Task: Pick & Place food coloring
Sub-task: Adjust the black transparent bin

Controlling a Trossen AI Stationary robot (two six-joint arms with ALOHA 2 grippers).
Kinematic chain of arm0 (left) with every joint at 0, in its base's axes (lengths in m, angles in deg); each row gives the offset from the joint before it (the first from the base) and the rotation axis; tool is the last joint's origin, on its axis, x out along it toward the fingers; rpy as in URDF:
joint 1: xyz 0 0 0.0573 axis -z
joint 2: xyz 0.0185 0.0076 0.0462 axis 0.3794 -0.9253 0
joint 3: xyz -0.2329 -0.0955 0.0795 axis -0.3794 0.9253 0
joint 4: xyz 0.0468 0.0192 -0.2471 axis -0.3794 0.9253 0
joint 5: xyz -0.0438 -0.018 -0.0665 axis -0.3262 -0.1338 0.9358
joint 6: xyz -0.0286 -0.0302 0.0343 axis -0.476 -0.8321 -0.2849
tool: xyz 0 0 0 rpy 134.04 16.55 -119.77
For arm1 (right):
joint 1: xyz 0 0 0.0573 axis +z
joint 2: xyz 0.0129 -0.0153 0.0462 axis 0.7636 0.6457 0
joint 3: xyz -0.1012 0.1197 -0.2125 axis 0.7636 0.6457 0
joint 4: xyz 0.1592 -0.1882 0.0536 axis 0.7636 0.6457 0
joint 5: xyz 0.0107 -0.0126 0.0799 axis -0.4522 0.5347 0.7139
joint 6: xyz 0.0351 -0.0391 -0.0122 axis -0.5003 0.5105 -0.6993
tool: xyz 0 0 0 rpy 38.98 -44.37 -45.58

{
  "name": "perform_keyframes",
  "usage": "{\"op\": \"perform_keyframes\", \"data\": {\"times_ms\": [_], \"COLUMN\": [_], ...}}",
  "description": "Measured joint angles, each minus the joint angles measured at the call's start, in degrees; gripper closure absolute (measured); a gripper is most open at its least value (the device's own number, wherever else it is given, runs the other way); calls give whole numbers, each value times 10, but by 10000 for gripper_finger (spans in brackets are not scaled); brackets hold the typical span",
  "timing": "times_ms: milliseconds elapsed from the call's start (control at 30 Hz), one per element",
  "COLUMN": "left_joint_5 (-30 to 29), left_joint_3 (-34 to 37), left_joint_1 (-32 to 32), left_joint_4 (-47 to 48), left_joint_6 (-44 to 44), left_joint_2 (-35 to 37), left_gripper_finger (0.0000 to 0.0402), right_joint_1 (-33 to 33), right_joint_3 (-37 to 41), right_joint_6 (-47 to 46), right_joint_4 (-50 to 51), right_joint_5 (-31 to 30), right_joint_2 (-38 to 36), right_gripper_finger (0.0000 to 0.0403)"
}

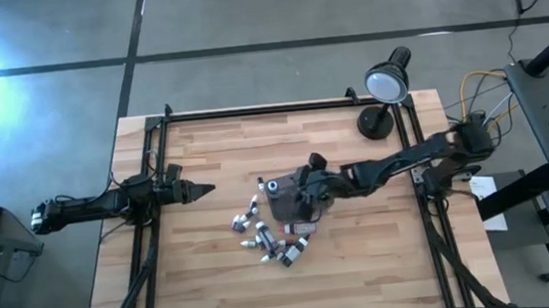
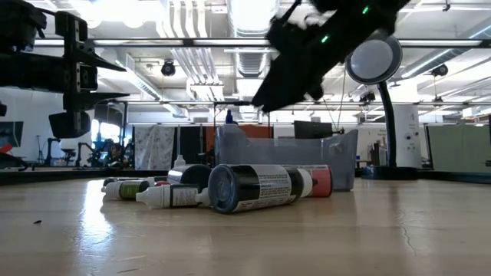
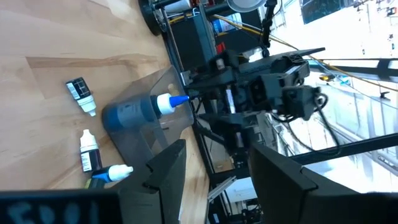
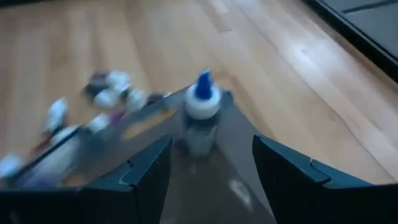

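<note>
Bottles (image 1: pixel 262 237) crowd beside tub (image 1: pixel 289 209).

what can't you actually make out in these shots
- Loose bottles beyond the tub: smeared in the right wrist view, colours and count unclear.
- Tub contents: in the low view the lying dark bottle hides its lower part; only a blue tip shows.
- Right hand: in the high view it covers the tub.
- Bottle labels: too small in every view.

Right end effector (image 1: pixel 280 188) hangs open mid-table; left end effector (image 1: pixel 201 189) open.
</note>
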Motion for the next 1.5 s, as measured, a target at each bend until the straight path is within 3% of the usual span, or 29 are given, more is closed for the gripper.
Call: {"op": "perform_keyframes", "data": {"times_ms": [133,300,400,567,867,1200,1500], "left_joint_5": [0,2,4,6,7,9,17], "left_joint_3": [0,0,0,0,0,0,0], "left_joint_1": [0,0,0,0,0,0,0], "left_joint_4": [0,0,1,1,2,3,5], "left_joint_6": [19,39,49,49,50,50,51], "left_joint_2": [0,0,0,-1,-6,-7,-10], "left_gripper_finger": [250,250,250,250,250,250,250], "right_joint_1": [22,62,93,101,87,55,24], "right_joint_3": [-1,-1,-2,-16,-95,-132,-130], "right_joint_6": [-3,-46,-40,-42,94,113,126], "right_joint_4": [118,195,201,211,215,214,188], "right_joint_5": [57,126,114,25,59,57,61], "right_joint_2": [-59,-66,-46,-15,80,138,142], "right_gripper_finger": [189,189,189,189,188,188,188]}}
